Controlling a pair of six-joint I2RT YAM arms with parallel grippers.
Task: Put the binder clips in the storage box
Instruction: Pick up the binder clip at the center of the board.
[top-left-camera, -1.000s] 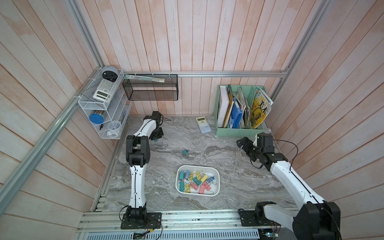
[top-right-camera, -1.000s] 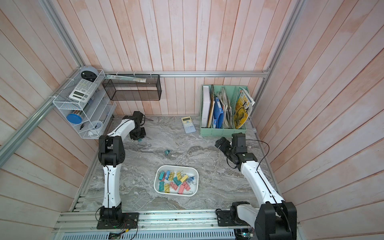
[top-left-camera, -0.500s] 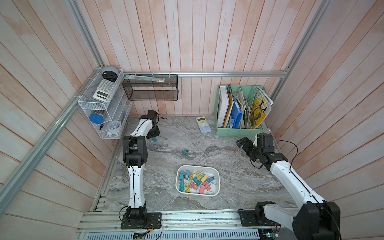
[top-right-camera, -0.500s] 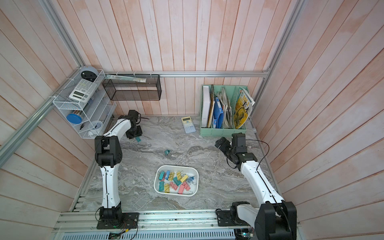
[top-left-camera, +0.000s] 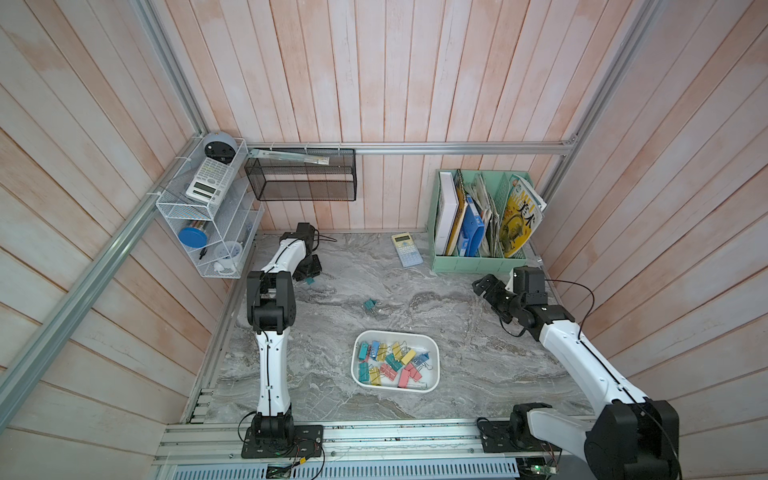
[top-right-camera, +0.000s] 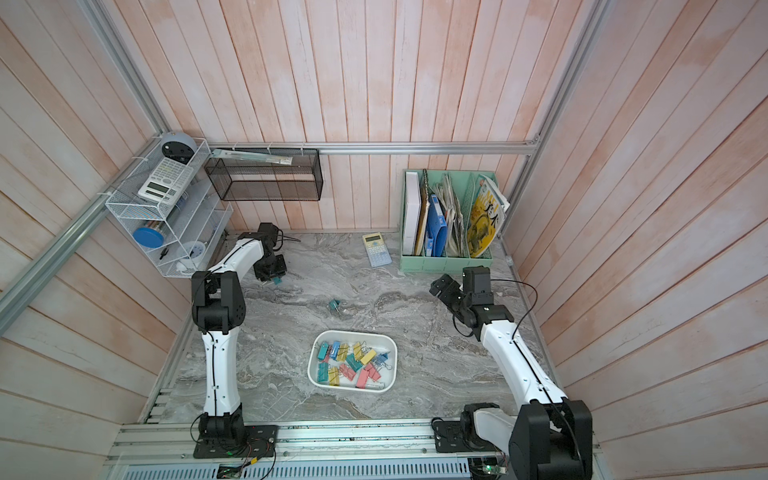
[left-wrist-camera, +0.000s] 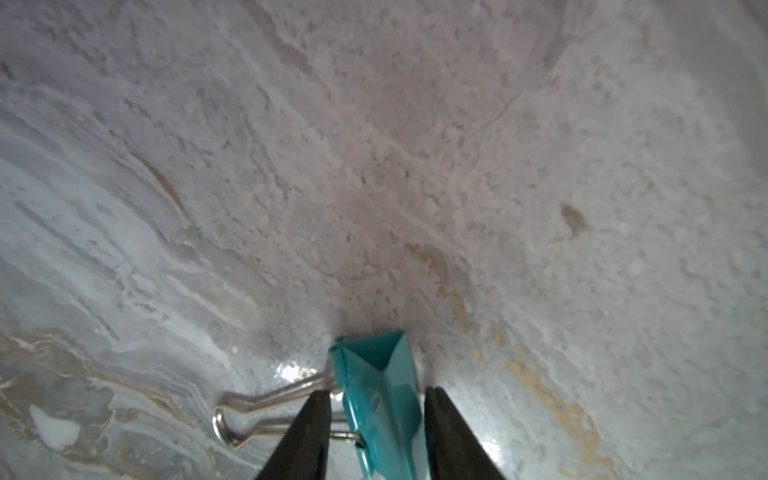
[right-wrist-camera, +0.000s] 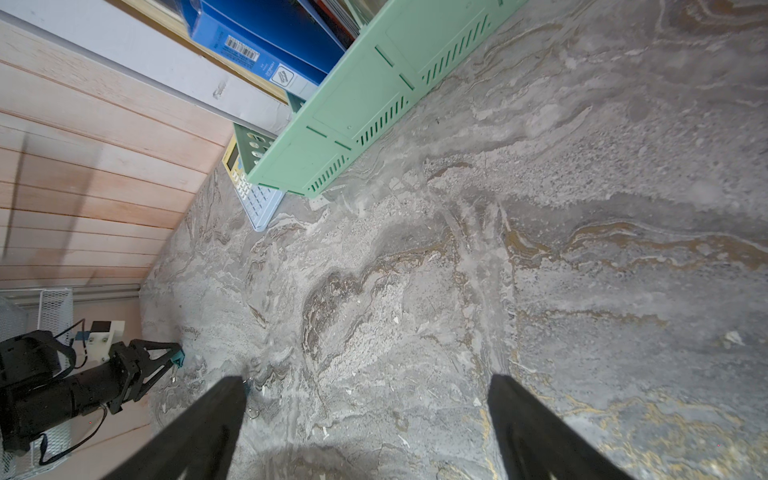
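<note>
The teal binder clip (left-wrist-camera: 380, 374) rests on the marble table (top-left-camera: 457, 374) near its far left corner, well apart from the storage box (top-left-camera: 395, 333); the left gripper (left-wrist-camera: 376, 395) stands over it with its two black fingers (left-wrist-camera: 311, 428) partly spread, one on each side of the teal body; a thin gap shows on both sides, so it does not pinch the clip; a second teal clip (top-left-camera: 369, 305) lies loose between that corner and the box; the other binder clips (top-left-camera: 390, 361) are heaped inside the box; the right gripper (top-left-camera: 478, 286) hangs spread wide and empty near the green file holder (top-left-camera: 478, 264).
</note>
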